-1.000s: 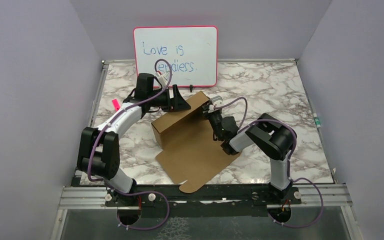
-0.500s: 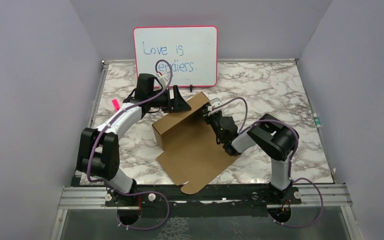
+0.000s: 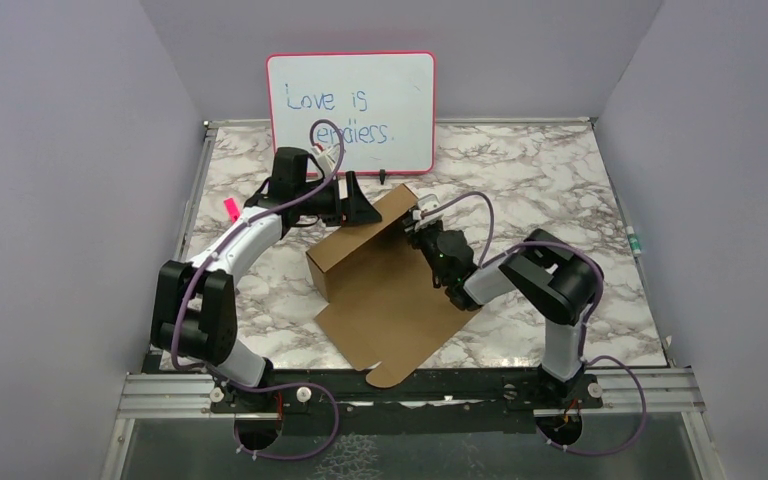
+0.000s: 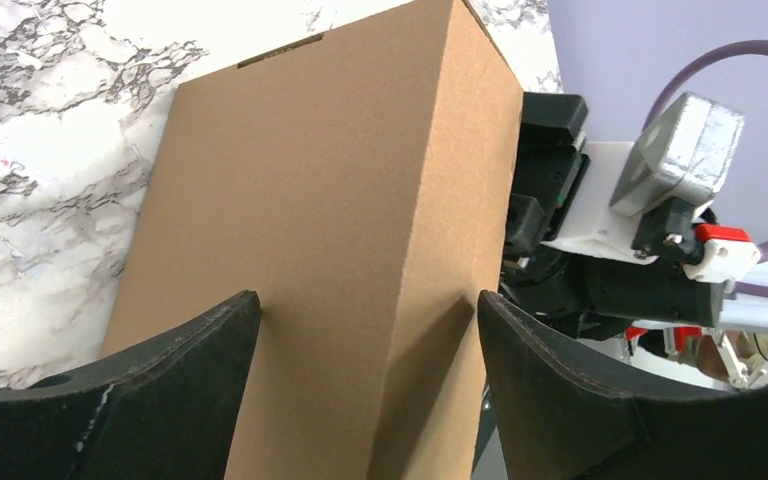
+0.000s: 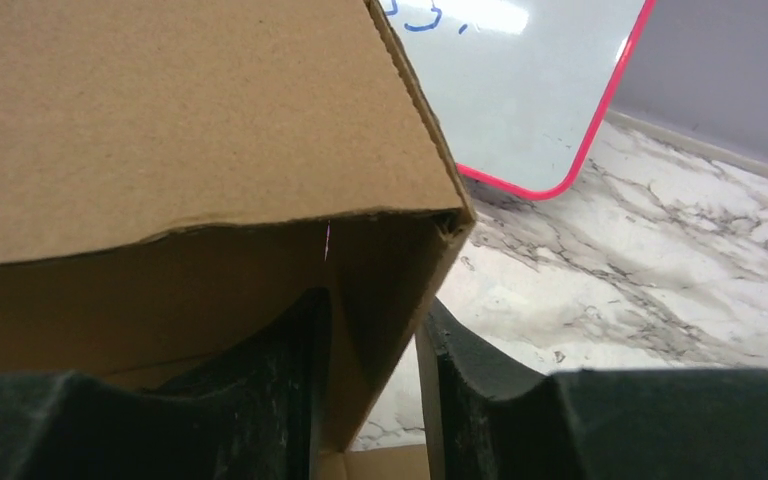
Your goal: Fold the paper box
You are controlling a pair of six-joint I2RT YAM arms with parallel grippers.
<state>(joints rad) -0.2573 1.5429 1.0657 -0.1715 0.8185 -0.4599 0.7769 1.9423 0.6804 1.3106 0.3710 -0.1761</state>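
Note:
The paper box (image 3: 380, 295) is a brown cardboard sheet lying flat toward the front, with its back part (image 3: 355, 245) folded up into a long raised wall. My left gripper (image 3: 360, 205) is at the back top of that wall. In the left wrist view it (image 4: 368, 300) stands wide open, one finger on each side of the wall's folded edge (image 4: 430, 200). My right gripper (image 3: 422, 228) is at the wall's right end. In the right wrist view it (image 5: 372, 305) is narrowly open around the end flap (image 5: 400, 290), one finger inside, with a slit of daylight beside the outer finger.
A pink-framed whiteboard (image 3: 352, 112) with blue writing leans on the back wall, close behind both grippers. A small pink tag (image 3: 230, 208) lies on the marble table's left side. The box's front flap (image 3: 390, 372) reaches the metal rail at the near edge.
The right jaws have widened slightly around the end flap, and the right arm's elbow has shifted a little to the right. The left arm has barely moved.

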